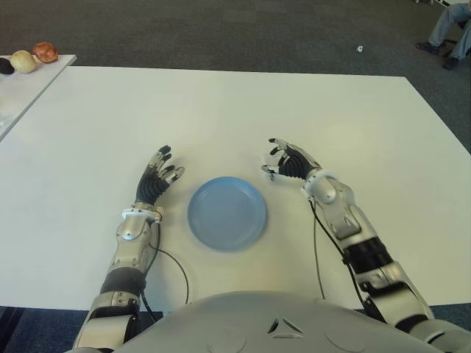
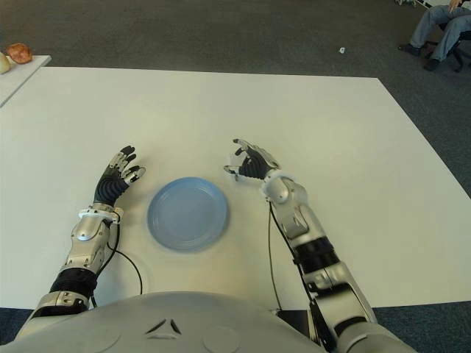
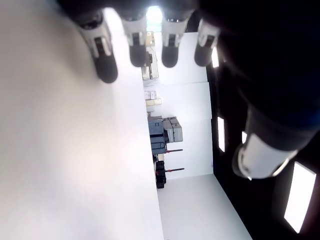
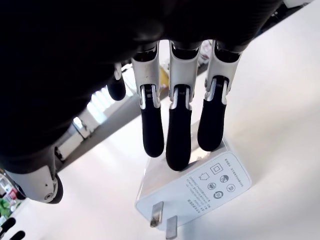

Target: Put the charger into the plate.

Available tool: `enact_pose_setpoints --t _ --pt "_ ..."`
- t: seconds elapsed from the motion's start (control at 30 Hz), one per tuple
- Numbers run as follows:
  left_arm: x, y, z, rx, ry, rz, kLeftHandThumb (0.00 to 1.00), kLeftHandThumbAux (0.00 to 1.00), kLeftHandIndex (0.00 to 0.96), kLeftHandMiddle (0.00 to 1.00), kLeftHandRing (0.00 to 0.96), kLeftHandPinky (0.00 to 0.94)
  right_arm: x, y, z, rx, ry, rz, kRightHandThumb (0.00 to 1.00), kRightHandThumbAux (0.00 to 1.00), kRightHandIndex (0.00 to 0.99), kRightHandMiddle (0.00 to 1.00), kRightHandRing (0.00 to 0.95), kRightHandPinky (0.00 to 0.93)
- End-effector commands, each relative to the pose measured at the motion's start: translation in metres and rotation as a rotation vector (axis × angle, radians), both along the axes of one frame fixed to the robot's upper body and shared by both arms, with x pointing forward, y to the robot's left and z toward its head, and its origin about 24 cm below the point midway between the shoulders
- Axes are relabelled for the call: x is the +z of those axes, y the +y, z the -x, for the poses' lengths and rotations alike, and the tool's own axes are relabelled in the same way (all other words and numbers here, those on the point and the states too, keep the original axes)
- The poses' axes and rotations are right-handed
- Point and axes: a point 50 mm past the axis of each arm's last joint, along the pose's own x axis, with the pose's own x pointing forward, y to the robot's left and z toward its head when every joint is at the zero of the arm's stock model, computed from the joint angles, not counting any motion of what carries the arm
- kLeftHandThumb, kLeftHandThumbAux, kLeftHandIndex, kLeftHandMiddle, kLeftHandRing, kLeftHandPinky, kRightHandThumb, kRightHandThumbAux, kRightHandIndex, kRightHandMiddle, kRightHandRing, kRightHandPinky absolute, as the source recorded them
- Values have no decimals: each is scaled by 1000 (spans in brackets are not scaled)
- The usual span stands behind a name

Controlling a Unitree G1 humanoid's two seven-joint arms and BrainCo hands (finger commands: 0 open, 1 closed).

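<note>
The white charger point(image 4: 200, 185) lies flat on the white table point(image 1: 221, 110), its metal prongs pointing away from my right hand's palm. My right hand point(image 1: 277, 158) arches over it just right of the blue plate point(image 1: 227, 212). Three fingers point(image 4: 178, 135) reach down onto the charger's top edge, while the thumb stays apart from it. In the eye views the curled hand hides the charger. The plate holds nothing. My left hand point(image 1: 160, 173) shows beside the plate's left side, fingers spread and holding nothing.
A second white table point(image 1: 18, 92) at the far left carries a few round food items point(image 1: 23, 60). A person's legs point(image 1: 450, 29) show at the far right on the dark carpet. A black cable point(image 1: 316, 243) runs beside my right forearm.
</note>
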Motion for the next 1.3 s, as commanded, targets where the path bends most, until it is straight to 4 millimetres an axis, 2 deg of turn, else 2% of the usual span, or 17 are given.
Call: enact_pose_setpoints --t 0.03,0.23,0.67,0.97,1.3 --pt "-20 8 14 21 130 7 0 675 11 45 42 64 -7 -8 26 -35 124 -46 0 555 0 82 135 168" --pt "-20 10 12 23 132 2 0 676 15 46 43 67 1 -12 36 -58 138 -107 0 576 0 16 56 103" --pt "-20 14 8 11 127 -1 0 675 13 42 38 58 15 -17 48 -75 126 -151 0 604 0 0 20 86" --pt "-19 15 8 0 127 -9 0 667 11 38 32 49 17 -17 54 -34 123 -140 0 575 0 0 8 79" --pt "-20 16 9 -1 125 -16 0 666 10 33 30 50 19 -18 58 19 98 -121 0 499 0 0 7 43"
